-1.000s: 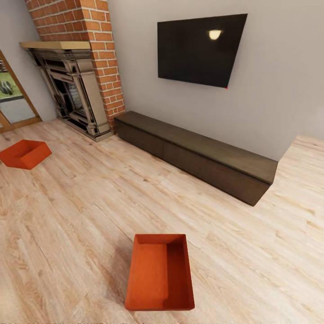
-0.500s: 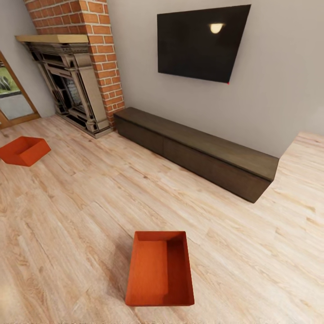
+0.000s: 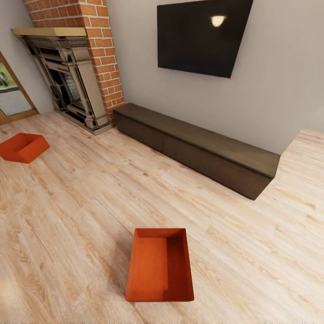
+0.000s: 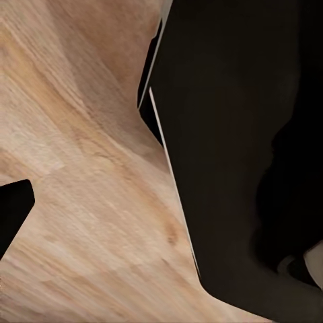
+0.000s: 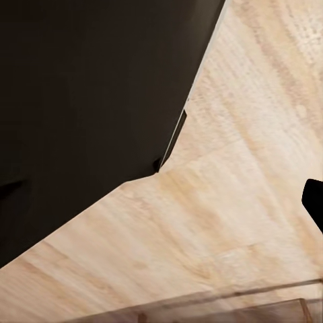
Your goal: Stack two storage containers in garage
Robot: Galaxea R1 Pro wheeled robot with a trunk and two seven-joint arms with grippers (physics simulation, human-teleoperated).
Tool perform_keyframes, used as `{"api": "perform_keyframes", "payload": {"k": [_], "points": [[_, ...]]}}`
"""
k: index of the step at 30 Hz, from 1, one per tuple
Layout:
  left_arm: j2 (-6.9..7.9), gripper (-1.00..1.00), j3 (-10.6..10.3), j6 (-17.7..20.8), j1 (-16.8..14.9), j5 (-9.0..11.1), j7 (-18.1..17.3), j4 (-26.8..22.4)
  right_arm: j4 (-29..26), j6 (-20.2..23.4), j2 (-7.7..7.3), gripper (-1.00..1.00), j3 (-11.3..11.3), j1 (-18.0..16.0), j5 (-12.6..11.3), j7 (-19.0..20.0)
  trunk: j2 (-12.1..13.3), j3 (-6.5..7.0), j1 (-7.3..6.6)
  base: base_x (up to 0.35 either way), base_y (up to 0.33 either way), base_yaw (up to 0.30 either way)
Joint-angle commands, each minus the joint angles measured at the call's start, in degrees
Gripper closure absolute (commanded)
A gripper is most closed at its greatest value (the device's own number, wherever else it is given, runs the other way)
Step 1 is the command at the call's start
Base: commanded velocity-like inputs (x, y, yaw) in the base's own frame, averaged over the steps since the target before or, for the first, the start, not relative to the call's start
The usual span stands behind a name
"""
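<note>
1. Containers first: the nearer storage container (image 3: pixel 159 265) sits open side up on the wood floor (image 3: pixel 81 211) directly ahead of you and low in the head view, its long side running away from you; the second storage container (image 3: pixel 23 147) lies well apart from it, far to your left, near the fireplace (image 3: pixel 67 85) and the glass door (image 3: pixel 11 96).

2. Neither bin is lifted or touched; you are in the living room, so by my judgement the task has barely begun, with both carries and the stack in the garage left to do.

3. Behind the near bin a long dark cabinet (image 3: pixel 202 153) runs along the grey wall beneath the black TV (image 3: pixel 202 38); the brick chimney (image 3: pixel 90 40) rises above the fireplace.

4. Both wrist views look down at wood planks past a large dark shape, probably the robot's own body; from these I cannot tell whether your left gripper or right gripper has its fingers apart or together.

5. Risks from here: rolling too close could nudge the near bin with the base, sliding it away; its flared plain walls offer little to pinch, so a one-sided grab may tip it or let it slip; reaching with arms you cannot see in the head view invites a misjudged approach.
</note>
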Motion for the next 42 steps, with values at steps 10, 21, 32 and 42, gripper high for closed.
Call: {"api": "perform_keyframes", "payload": {"k": [10, 21, 32, 42], "points": [[-0.02, -1.0, 0.33, -0.12, 0.0, 0.08, 0.08, -0.02, 0.18, -0.27, 0.0, -1.0, 0.21, -0.06, -0.37, -0.22, -0.02, -0.96, 0.0, 0.0, 0.0, 0.0], [-0.02, -1.0, 0.26, -0.12, 0.0, 0.07, 0.06, -0.02, 0.18, -0.44, 0.0, -1.0, 0.14, -0.06, -0.37, -0.28, -0.02, -1.78, 0.0, 0.0, 0.0, 0.0], [-0.02, -1.0, 0.26, -0.12, 0.0, 0.07, 0.08, -0.02, 0.18, -0.84, 0.02, -1.0, 0.06, -0.07, -0.32, -0.33, -0.02, -1.82, 0.0, 0.0, 0.0, 0.0], [-0.02, -1.0, 0.25, -0.12, 0.0, 0.07, 0.05, -0.02, 0.18, -0.1, 0.0, -1.0, 0.08, -0.06, -0.7, -0.41, -0.02, -1.82, 0.0, 0.0, 0.0, 0.0]]}}
